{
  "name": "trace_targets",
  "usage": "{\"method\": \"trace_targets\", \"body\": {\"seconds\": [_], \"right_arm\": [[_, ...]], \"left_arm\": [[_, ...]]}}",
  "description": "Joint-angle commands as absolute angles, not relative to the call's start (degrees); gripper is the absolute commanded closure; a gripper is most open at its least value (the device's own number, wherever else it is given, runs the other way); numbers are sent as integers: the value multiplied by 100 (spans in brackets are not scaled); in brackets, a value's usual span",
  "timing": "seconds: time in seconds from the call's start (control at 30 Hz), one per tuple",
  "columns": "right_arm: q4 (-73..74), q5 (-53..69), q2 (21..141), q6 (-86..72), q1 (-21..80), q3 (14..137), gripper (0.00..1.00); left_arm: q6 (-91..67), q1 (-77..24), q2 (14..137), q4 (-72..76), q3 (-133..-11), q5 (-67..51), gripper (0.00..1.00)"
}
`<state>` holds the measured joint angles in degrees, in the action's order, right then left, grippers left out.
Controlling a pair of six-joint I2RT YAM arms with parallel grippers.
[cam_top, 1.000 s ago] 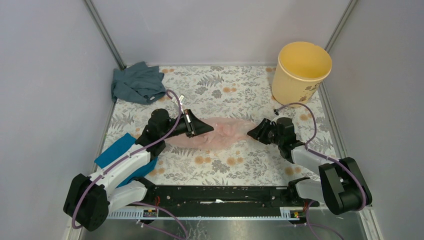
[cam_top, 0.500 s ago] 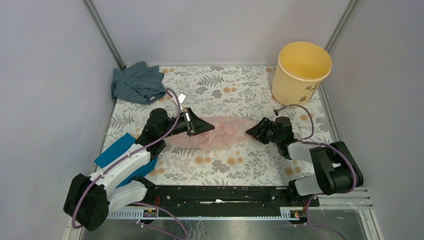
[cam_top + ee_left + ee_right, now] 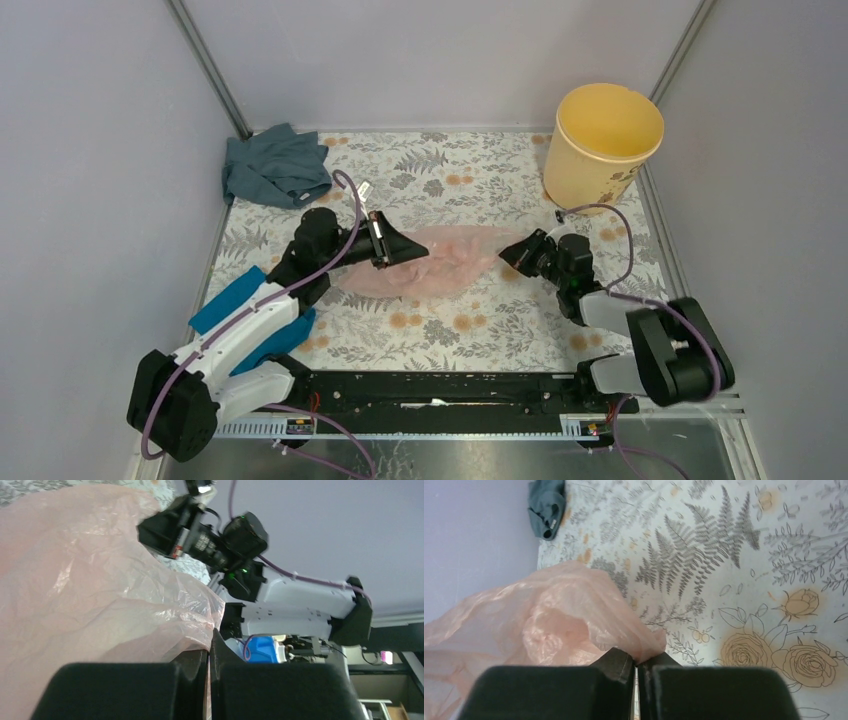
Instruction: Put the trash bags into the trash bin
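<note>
The pale pink trash bag [image 3: 445, 260] hangs crumpled above the flowered table, stretched between my two grippers. My left gripper [image 3: 418, 250] is shut on its left end; in the left wrist view the film [image 3: 90, 580] runs down into the closed left gripper [image 3: 209, 647]. My right gripper [image 3: 507, 256] is shut on the bag's right tip, and the right wrist view shows the bag [image 3: 554, 620] pinched at the closed right gripper [image 3: 638, 662]. The yellow-orange trash bin [image 3: 603, 145] stands upright at the back right, beyond the right gripper, with nothing showing inside.
A grey-blue cloth [image 3: 275, 165] lies bunched in the back left corner. A bright teal cloth [image 3: 235, 305] lies partly under my left arm. Grey walls close in the table on three sides, and a black rail [image 3: 440, 388] runs along the near edge.
My right gripper has shut on the bag's right tip, and that arm's elbow has shifted. The left gripper, still shut on the bag, has hardly moved.
</note>
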<state>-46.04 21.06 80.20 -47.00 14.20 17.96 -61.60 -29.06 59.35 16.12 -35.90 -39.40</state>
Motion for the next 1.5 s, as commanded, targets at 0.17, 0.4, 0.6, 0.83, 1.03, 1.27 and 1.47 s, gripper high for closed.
{"method": "trace_targets", "body": {"seconds": [0.17,0.4,0.6,0.83,1.03,1.27,1.47], "right_arm": [[-2420,976,5584,-3204,1390,2022,100],[-1841,1273,4766,-2612,1397,2279,100],[-1757,2043,4792,-2813,1406,2384,100],[-1431,2377,4746,-2860,1407,2473,100],[-1253,2496,4673,-2920,1407,2537,100],[-1079,2477,4636,-2816,1422,2615,100],[-1102,2467,4614,-2791,1419,2579,100]], "left_arm": [[-3895,-2874,6614,-900,-5825,-2749,95],[-3594,-2883,6785,-1074,-6124,-2633,75],[-3750,-2970,5977,-1159,-5069,-2452,42],[-3634,-3708,4835,-1814,-4632,-648,22],[-3405,-5016,5278,-2495,-5120,982,5],[-3211,-6519,6813,-3556,-6371,3665,8],[-4021,-7162,7316,-4266,-6523,4802,9]]}}
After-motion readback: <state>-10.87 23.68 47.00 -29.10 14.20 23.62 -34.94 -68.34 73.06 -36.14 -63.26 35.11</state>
